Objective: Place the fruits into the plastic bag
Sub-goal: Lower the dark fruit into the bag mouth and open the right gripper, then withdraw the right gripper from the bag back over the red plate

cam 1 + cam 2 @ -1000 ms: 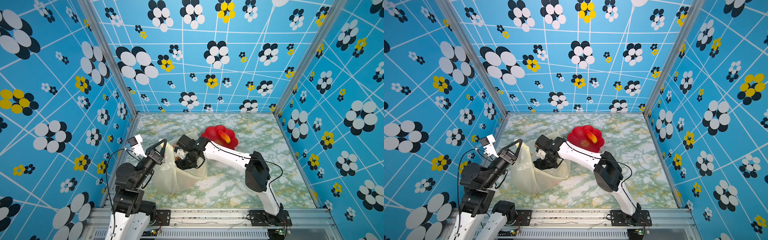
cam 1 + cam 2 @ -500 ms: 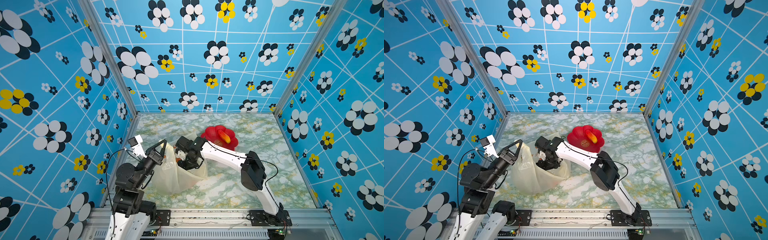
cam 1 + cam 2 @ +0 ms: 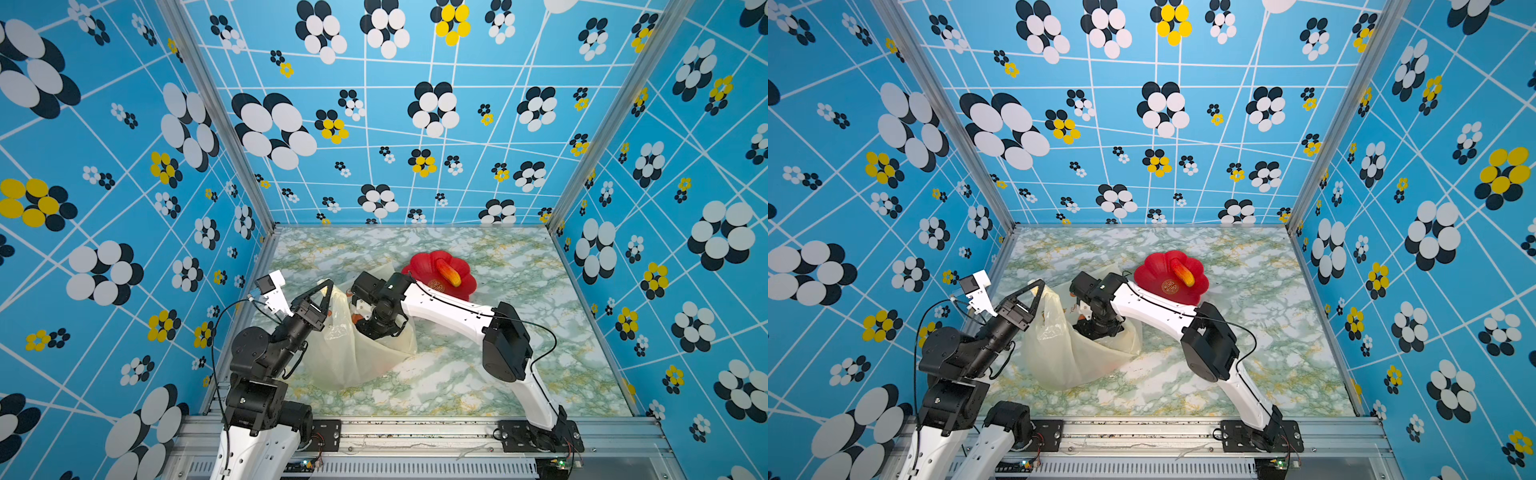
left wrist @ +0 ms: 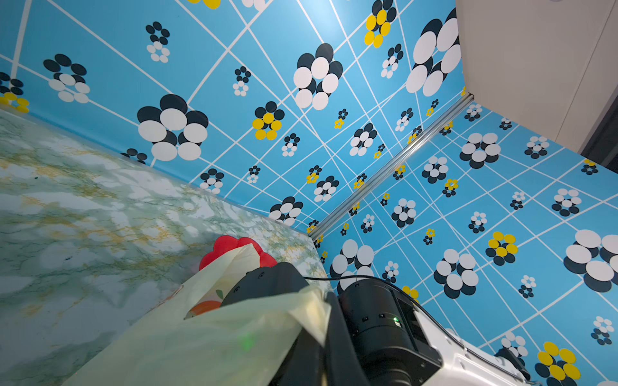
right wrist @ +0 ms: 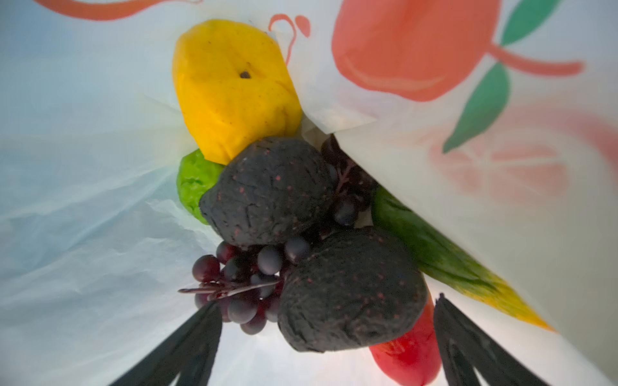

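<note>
Right wrist view first, says the one: what has the right end effector (image 5: 327,302) got?

Nothing, says the other. It sits inside the bag (image 5: 83,234) with its jaws spread wide. Between and beyond them lies a heap of fruits: the lemon (image 5: 230,87), the lime (image 5: 195,183), the grapes (image 5: 240,277) and two dark knobbly ones, all loose on the bag's bottom.

And the left end effector (image 3: 329,284)?

Clamped shut on the bag's upper edge, holding the mouth up (so it is not free for anything else).

What is left, then?

In both top views one mango (image 3: 449,270) lies on the red plate (image 3: 419,266), on the table (image 3: 457,382) just beyond the bag. That looks like the last fruit outside.

Which way from the right end effector?

Farther from the robot's base and toward its right side, near but not touching. The right arm's white forearm already passes just beside the plate, so the right arm is plainly the nearer one.

How does the mango lie?

Its long axis runs at a slant in a top view, the far end leaning toward the bag and the near end toward the right wall. Probably the jaws should come up out of the bag, swing over and close across the narrow width.

Any risk?

Snagging the thin plastic on the way out.
</note>
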